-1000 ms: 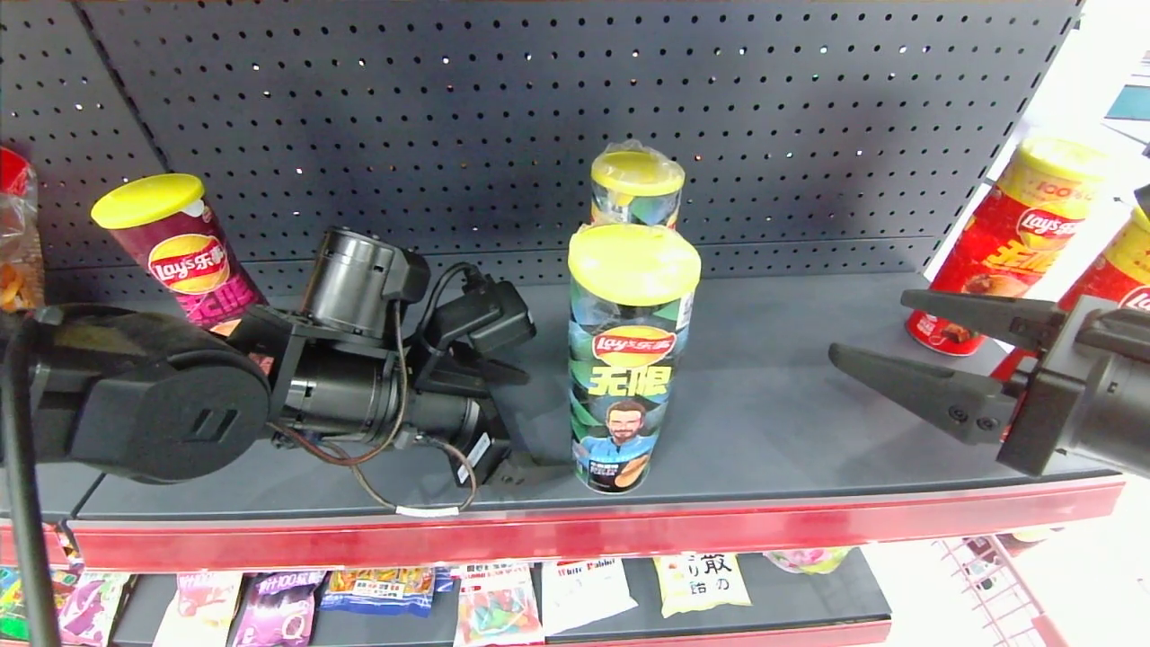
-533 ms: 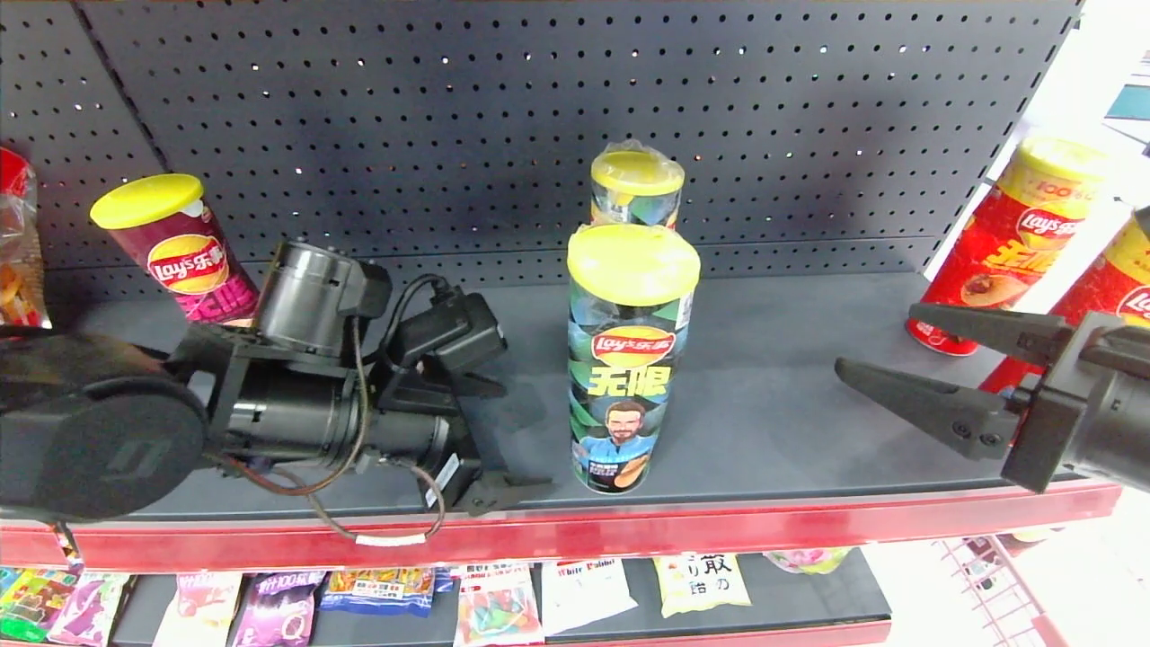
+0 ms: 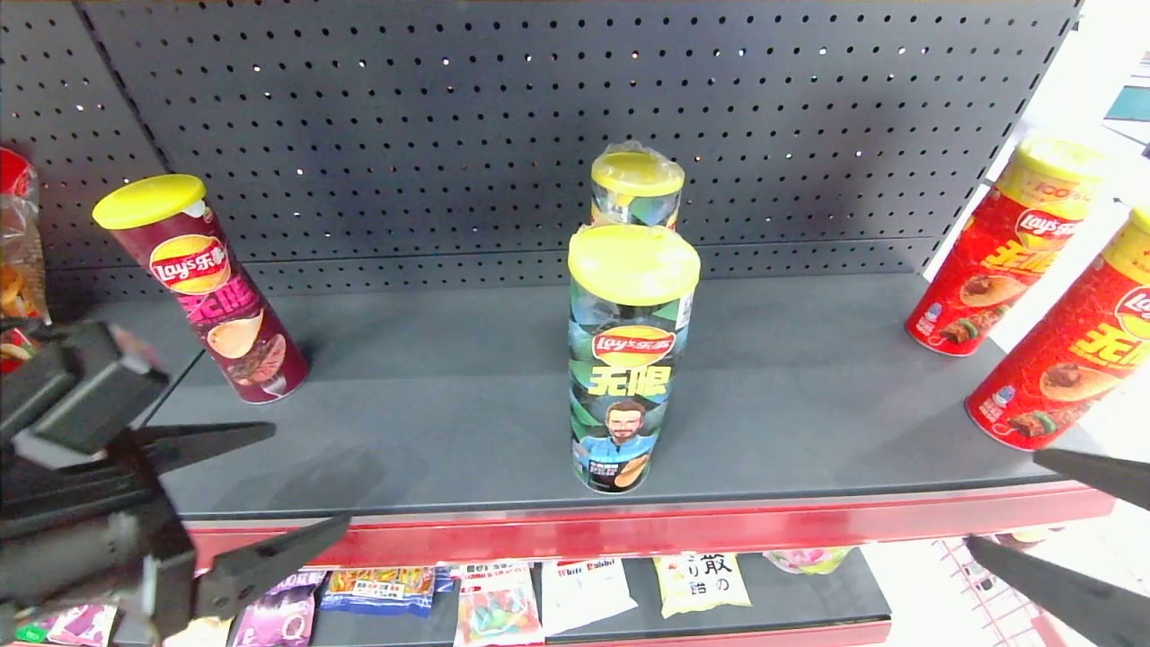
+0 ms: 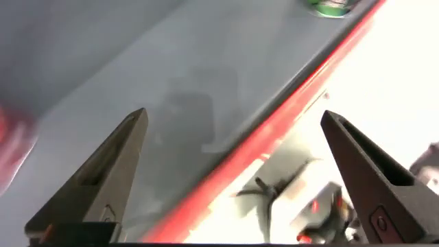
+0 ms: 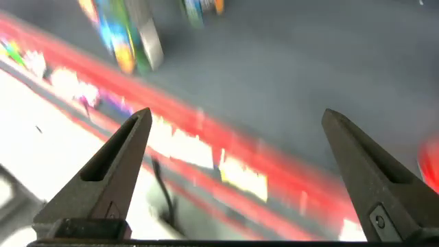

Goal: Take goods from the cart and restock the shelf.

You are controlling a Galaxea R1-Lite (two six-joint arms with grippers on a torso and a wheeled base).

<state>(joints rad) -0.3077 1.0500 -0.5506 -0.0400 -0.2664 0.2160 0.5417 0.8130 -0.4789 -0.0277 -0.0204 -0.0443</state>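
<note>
- Cans of crisps stand on the grey shelf (image 3: 809, 386), five in all. Each has a yellow lid and a red-and-yellow oval logo above large characters.
- Maroon can (image 3: 211, 296): one, at the shelf's left end, near the pegboard back (image 3: 539, 90). A crisp is pictured low on its label.
- Green-and-blue cans: two, mid-shelf, one behind the other.
  - The front can (image 3: 624, 377) stands close to the red front edge. A cartoon bearded man is drawn near its base.
  - The rear can (image 3: 636, 189) stands by the pegboard, with clear film over its lid.
- Red cans: two, at the right end. One (image 3: 988, 261) is set farther back and the other (image 3: 1060, 359) is nearer the front. Both have skewered food pictured low on the label.
- Snack bag (image 3: 13, 234): one, at the far left edge, red and clear.
- Packets (image 3: 503, 611): at least six lie in a row on the lower shelf, in purple, blue, white and pale yellow. Two of them are pale with dark lettering.
- Red wire grid (image 3: 997, 575): shows below the shelf at the lower right.
- Left gripper (image 3: 307, 476) (image 4: 233, 113): sits low on the left, at the shelf's red edge and well apart from every can. Its jaws are spread wide and hold nothing.
- Right gripper (image 3: 1004, 499) (image 5: 236, 112): sits low on the right, in front of the red edge. Its jaws are also released and empty.
</note>
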